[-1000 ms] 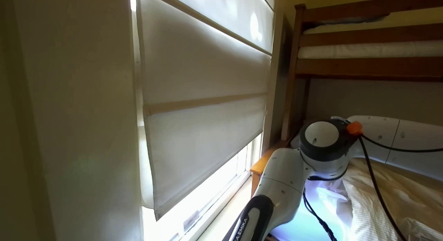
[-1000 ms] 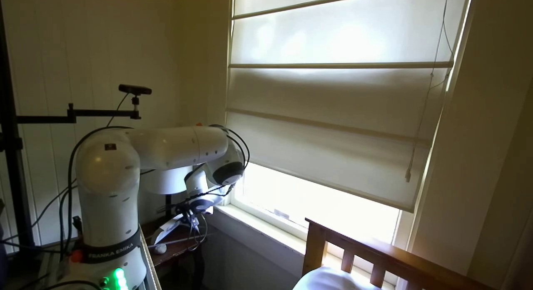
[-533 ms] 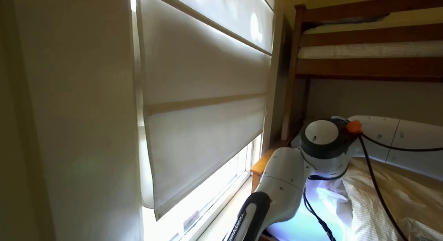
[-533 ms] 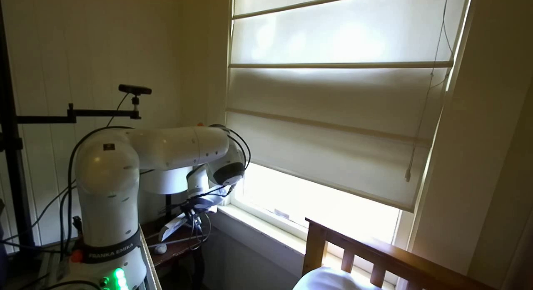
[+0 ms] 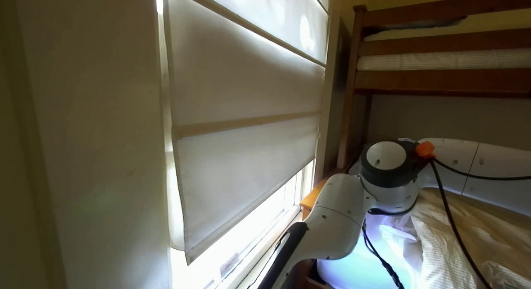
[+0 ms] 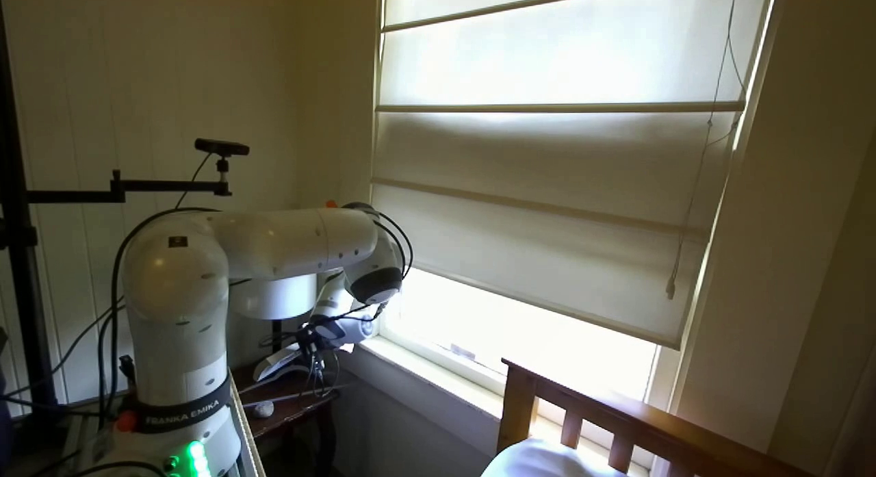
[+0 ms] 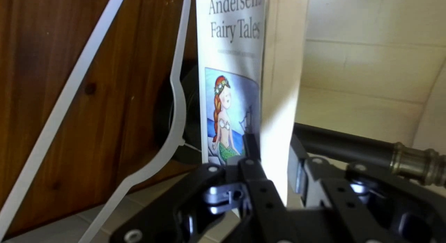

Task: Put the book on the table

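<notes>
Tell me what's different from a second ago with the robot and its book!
In an exterior view, the book, held by the pincer, has moved slightly upward. The arm's lower segment has swung upward and turned, hiding its lettering. No grasp or release shows. The blind and lamp stayed put.

The overexposed window (image 6: 499, 326) glares beneath the Roman blind (image 6: 558, 165); the panelled wall (image 6: 191, 80) is dim. A slanting shadow edge crosses the book (image 7: 245, 88).
</notes>
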You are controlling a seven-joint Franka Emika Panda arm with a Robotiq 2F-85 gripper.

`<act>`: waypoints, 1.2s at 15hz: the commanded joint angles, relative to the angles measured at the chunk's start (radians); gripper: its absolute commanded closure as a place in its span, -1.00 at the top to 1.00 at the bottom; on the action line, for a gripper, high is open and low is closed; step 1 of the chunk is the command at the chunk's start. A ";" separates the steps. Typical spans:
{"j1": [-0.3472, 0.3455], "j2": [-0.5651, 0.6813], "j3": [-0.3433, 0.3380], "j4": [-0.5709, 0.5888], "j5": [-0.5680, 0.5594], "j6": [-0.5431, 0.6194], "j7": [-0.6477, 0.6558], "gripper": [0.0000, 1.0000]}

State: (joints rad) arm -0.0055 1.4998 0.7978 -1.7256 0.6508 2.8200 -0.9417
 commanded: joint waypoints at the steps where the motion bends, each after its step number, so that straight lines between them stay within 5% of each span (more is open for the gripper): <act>1: 0.051 0.000 -0.051 0.062 0.152 -0.111 -0.066 -0.88; 14: 0.300 0.000 -0.310 0.225 0.279 -0.298 0.016 -0.88; 15: 0.316 0.000 -0.324 0.237 0.284 -0.307 0.021 -0.62; 16: 0.329 0.000 -0.335 0.247 0.291 -0.320 0.025 -0.03; 18: 0.351 0.000 -0.355 0.265 0.299 -0.341 0.036 0.12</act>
State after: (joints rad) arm 0.2921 1.4996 0.4822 -1.5100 0.9060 2.5315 -0.9357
